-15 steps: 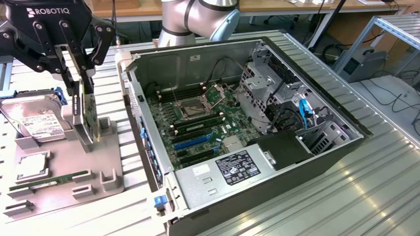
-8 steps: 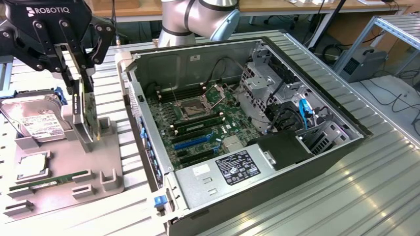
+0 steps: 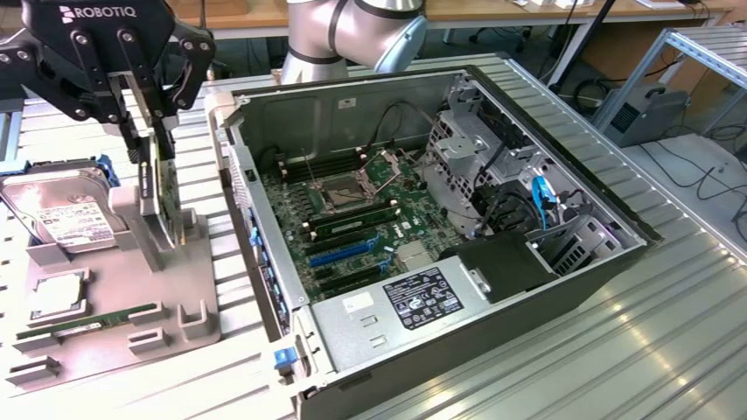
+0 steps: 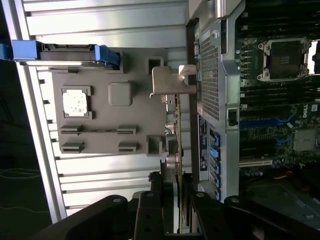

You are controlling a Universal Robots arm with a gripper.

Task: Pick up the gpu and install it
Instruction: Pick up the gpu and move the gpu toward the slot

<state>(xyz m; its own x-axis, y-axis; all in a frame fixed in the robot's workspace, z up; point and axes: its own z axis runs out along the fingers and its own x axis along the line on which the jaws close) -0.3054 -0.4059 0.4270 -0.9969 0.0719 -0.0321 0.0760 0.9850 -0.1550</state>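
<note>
At the exterior view's upper left, the gripper straddles the gpu, which is on edge in the air above the grey holder, lengthwise along the computer case; it is gripped.

fixture tray sits on the counter at the exterior view's left, with the open pc case just beside it on the right. on the tray: hard drive at the far end, cpu and memory stick nearer. gpu is held on edge in the air above the tray's case side by the gripper. motherboard lies inside the case.
</note>
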